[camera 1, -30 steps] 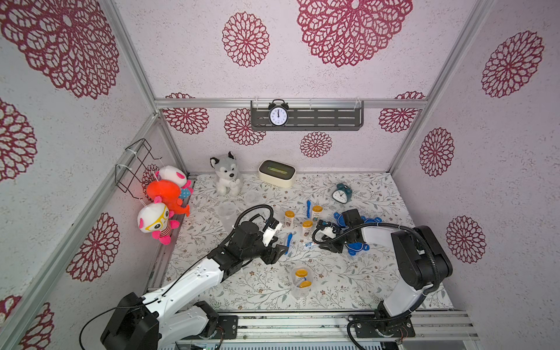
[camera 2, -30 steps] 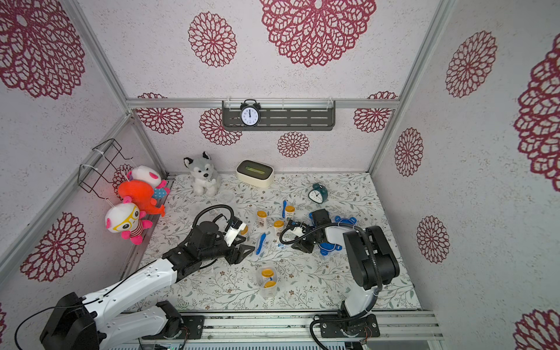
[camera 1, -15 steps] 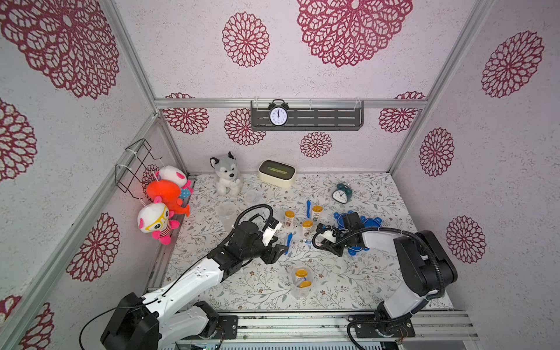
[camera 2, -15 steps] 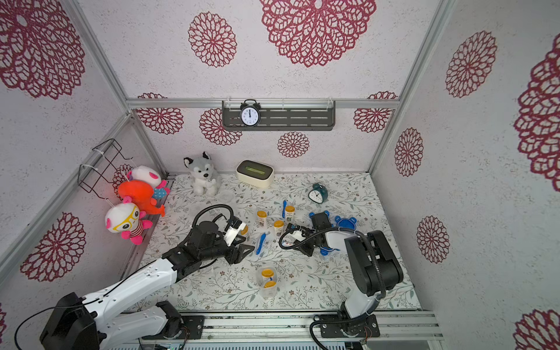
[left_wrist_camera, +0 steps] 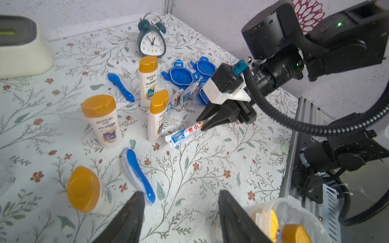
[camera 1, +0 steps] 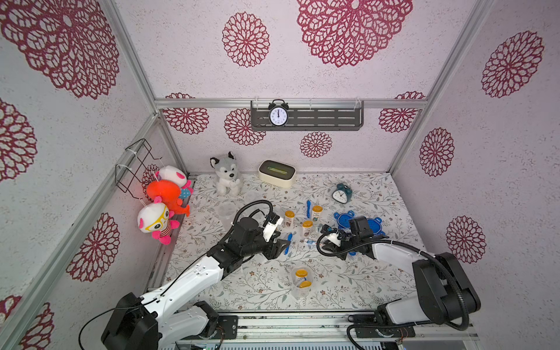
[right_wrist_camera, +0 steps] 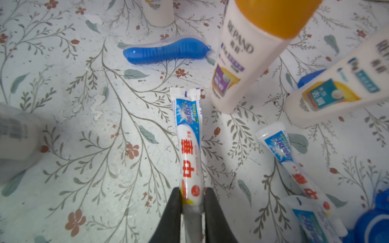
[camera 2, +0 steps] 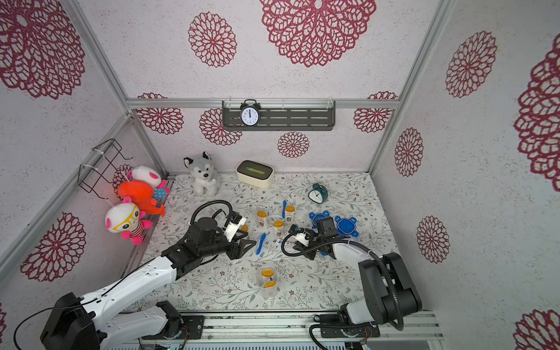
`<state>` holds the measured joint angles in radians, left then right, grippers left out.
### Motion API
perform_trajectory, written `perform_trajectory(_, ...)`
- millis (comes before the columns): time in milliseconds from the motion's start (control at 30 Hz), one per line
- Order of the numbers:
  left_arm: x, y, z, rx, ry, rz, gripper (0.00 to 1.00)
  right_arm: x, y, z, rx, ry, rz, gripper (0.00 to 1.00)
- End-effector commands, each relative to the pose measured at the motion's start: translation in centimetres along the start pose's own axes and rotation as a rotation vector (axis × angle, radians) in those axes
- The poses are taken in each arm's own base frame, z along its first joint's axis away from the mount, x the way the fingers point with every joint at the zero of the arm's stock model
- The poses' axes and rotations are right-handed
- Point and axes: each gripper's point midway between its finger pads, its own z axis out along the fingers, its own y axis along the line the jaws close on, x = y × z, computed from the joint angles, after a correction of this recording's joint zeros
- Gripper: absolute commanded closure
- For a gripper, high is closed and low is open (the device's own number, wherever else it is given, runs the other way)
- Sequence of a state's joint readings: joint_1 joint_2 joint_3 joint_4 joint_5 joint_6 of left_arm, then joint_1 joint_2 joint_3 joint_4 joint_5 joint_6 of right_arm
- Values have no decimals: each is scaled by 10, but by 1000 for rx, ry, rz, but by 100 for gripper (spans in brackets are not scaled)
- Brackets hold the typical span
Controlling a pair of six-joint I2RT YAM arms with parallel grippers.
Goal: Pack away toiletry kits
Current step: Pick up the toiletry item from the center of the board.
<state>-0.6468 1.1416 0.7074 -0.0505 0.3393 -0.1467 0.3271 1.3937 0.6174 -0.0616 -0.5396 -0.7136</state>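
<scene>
**Right gripper pinches toothpaste tube at its cap end**

The right gripper [right_wrist_camera: 192, 202] is clamped on the cap end of a small toothpaste tube [right_wrist_camera: 190, 136]. The tube is held a little above the flowered table [right_wrist_camera: 84, 130], just beside an upright white bottle [right_wrist_camera: 242, 63] with an orange cap. The tube looks light and soft. A squeeze at mid-body would likely dent or fold it, so the stiffer shoulder by the cap, where the jaws sit, seems the sound place to hold. Its glossy skin may slip, and the free crimped end could droop. The left gripper [left_wrist_camera: 181, 212] hangs with jaws apart and empty, near one end of a blue toothbrush [left_wrist_camera: 137, 172]. A clear cup [camera 1: 300, 294], with two orange-capped bottles inside, stands near the table's front edge, well apart from the tube.
</scene>
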Motion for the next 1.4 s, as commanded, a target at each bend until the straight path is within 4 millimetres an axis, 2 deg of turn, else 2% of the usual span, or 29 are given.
perform_trajectory(0, -37, -8, 1, 41, -87, 101, 37, -18, 11, -16, 25, -64, -23, 86)
perform_trajectory(133, -46, -12, 3, 59, -65, 206, 34, -37, 18, -39, 80, -142, -76, 86)
perform_trajectory(300, -57, -11, 2, 42, -80, 282, 24, -72, 26, -67, 120, -287, -169, 86)
perform_trajectory(400, -62, -14, 7, 64, -53, 312, 20, -94, 24, -81, 159, -366, -231, 85)
perform_trajectory(533, -65, -13, 19, 90, 28, 285, 21, -121, 20, -94, 209, -451, -317, 84)
perform_trajectory(667, -70, -6, 27, 66, 54, 223, 23, -139, 21, -100, 228, -499, -407, 83)
perform_trajectory(800, -67, -28, 26, 209, 97, 204, 29, -150, 23, -103, 234, -533, -481, 82)
perform_trajectory(900, -65, -35, 25, 255, 122, 190, 35, -157, 23, -106, 248, -554, -510, 82)
perform_trajectory(1100, -67, -44, 25, 318, 117, 160, 56, -167, 21, -111, 287, -583, -577, 82)
perform_trajectory(1200, -68, -44, 27, 333, 117, 151, 61, -170, 20, -112, 293, -598, -583, 82)
perform_trajectory(1367, -70, -38, 27, 316, 109, 136, 76, -170, 20, -109, 274, -600, -582, 82)
